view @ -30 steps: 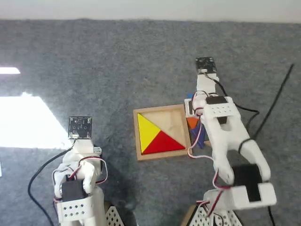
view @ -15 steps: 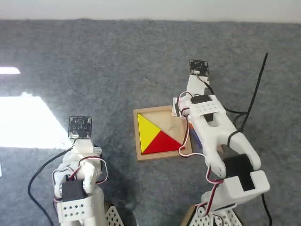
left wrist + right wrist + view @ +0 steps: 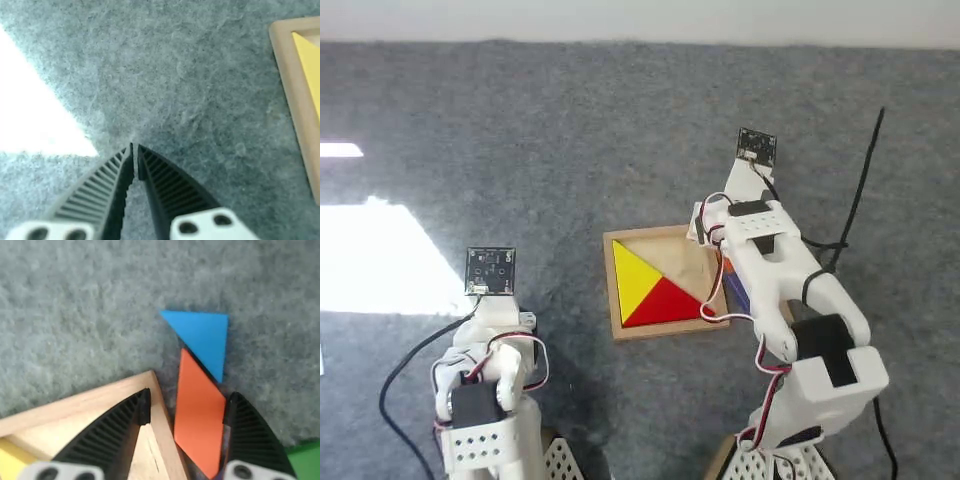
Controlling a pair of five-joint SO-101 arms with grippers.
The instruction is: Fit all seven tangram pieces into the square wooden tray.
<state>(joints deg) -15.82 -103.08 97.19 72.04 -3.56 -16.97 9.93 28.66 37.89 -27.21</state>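
Observation:
The square wooden tray (image 3: pixel 617 291) lies mid-table and holds a yellow triangle (image 3: pixel 634 279) and a red triangle (image 3: pixel 666 301). My right arm (image 3: pixel 770 260) stretches over the tray's right edge. My right gripper (image 3: pixel 187 402) is open; one finger stands over the tray's corner (image 3: pixel 156 390), the other just past an orange parallelogram (image 3: pixel 199 415) lying on the carpet between them. A blue triangle (image 3: pixel 200 336) touches the parallelogram's far end. My left gripper (image 3: pixel 134 149) is shut on nothing above bare carpet, left of the tray's rim (image 3: pixel 294 105).
A green piece (image 3: pixel 306 460) shows beside the right finger. A sliver of a purple piece (image 3: pixel 739 295) peeks from under the right arm. A black cable (image 3: pixel 855 215) runs to the right. A bright patch of light (image 3: pixel 375 260) lies at the left.
The right arm swung left over the tray's right edge, then its wrist eased back right a little. It now covers the orange and blue pieces in the high view. The left arm kept still.

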